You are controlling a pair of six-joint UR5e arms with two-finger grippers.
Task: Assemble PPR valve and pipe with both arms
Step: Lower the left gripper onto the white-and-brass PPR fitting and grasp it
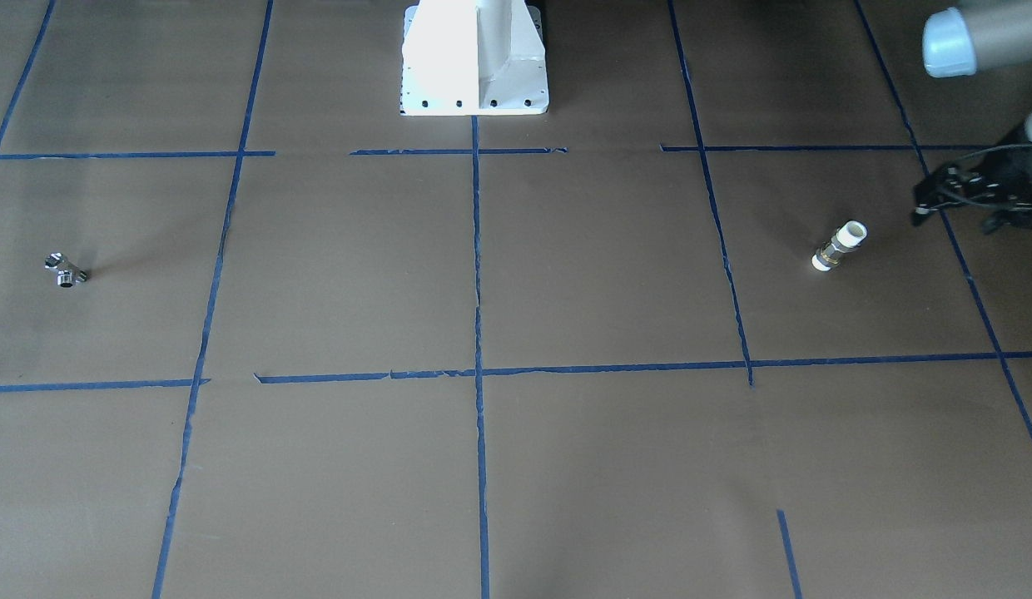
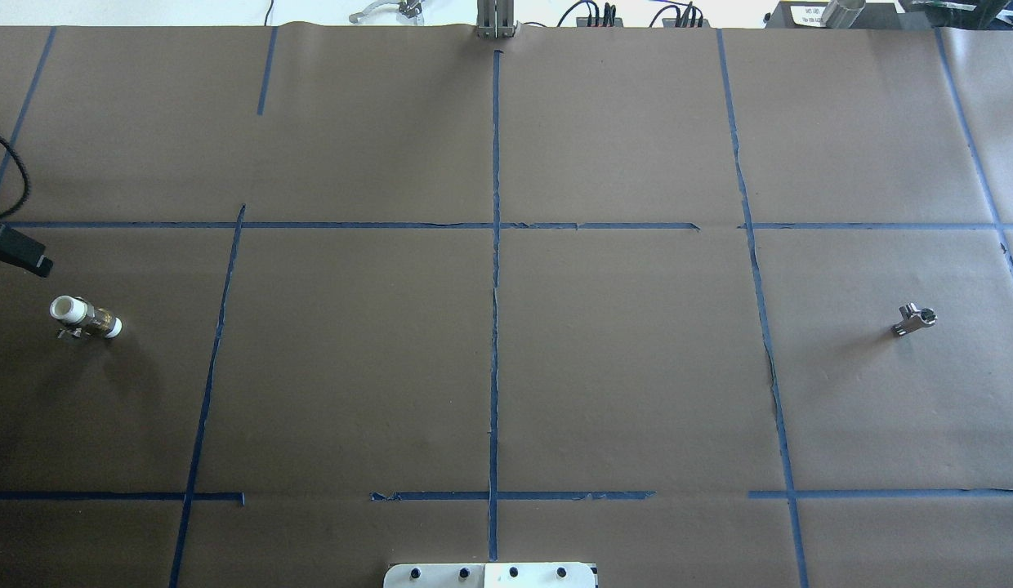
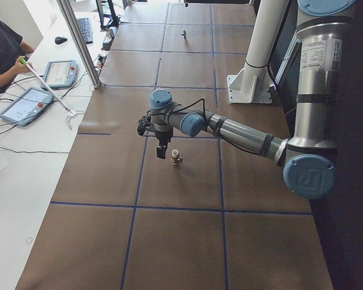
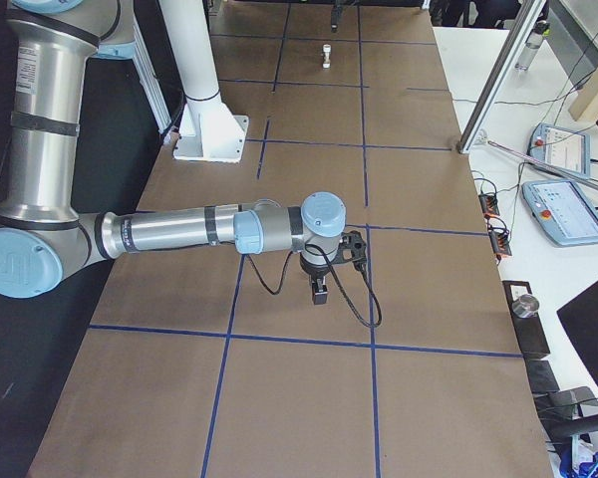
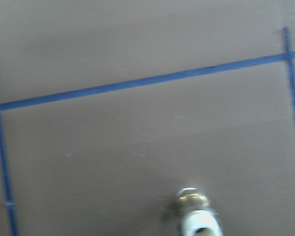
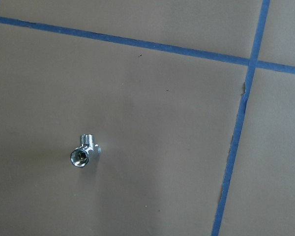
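The pipe [image 1: 839, 246], a short white cylinder with a brass band, lies on the brown table; it also shows in the overhead view [image 2: 85, 318] and at the bottom of the left wrist view [image 5: 196, 219]. My left gripper [image 1: 955, 218] hovers beside it, a little apart, jaws looking open and empty. The chrome PPR valve [image 1: 65, 270] lies at the table's other end [image 2: 913, 318] and shows in the right wrist view [image 6: 84, 151]. My right gripper [image 4: 319, 294] hangs over that area; I cannot tell whether it is open or shut.
The white robot pedestal [image 1: 474, 58] stands at the table's middle edge. Blue tape lines [image 2: 495, 245] divide the brown table surface into squares. An operator [image 3: 3, 51] sits at a side bench with tablets [image 3: 27, 104].
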